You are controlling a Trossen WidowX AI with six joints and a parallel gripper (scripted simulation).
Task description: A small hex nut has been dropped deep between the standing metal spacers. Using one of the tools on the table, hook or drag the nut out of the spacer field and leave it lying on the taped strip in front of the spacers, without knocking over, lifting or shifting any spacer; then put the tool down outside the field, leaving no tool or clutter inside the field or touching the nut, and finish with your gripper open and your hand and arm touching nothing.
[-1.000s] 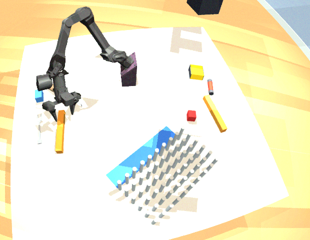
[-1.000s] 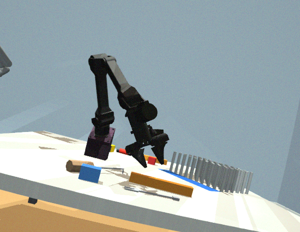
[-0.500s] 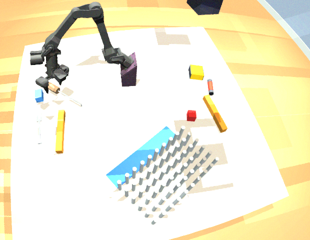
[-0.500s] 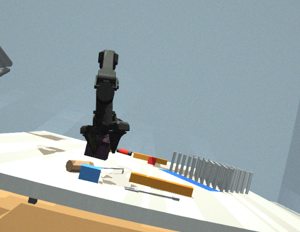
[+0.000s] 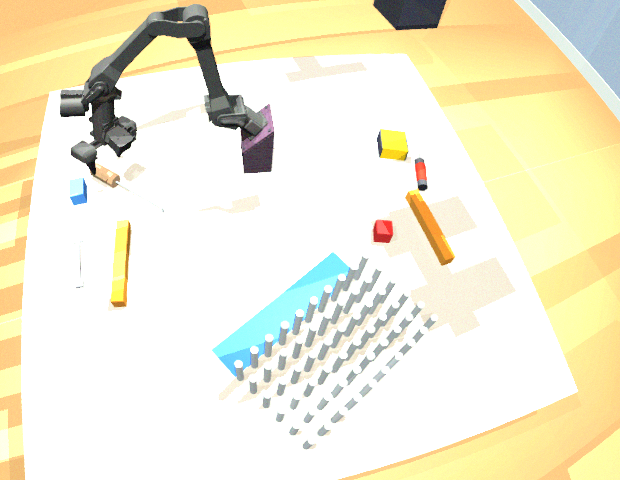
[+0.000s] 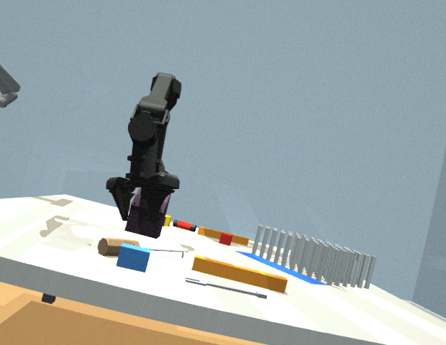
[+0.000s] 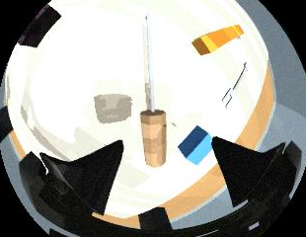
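My gripper [image 5: 106, 163] [image 6: 139, 218] [image 7: 169, 144] is open and empty, above the wooden handle of a hooked tool [image 5: 106, 175] [image 6: 117, 246] [image 7: 154, 138]. In the wrist view the handle lies between the fingers, nearer the left one; its thin steel rod runs away to a small bent tip. The metal spacers [image 5: 284, 333] [image 6: 306, 256] stand upright in rows. The blue taped strip [image 5: 269, 320] [image 6: 283, 268] lies along their front. I cannot make out the nut. A thin silver two-pronged tool [image 5: 80, 263] [image 6: 226, 287] [image 7: 234, 90] and a red-handled tool [image 5: 421, 174] [image 6: 184, 225] lie apart.
A blue block [image 5: 78, 191] [image 6: 133, 257] [image 7: 195, 144] lies close beside the wooden handle. A yellow-orange bar [image 5: 121, 263] [image 6: 238, 274] is near the silver tool. A red cube [image 5: 382, 230], an orange bar [image 5: 429, 227] and a yellow block [image 5: 392, 144] stand beyond the strip.
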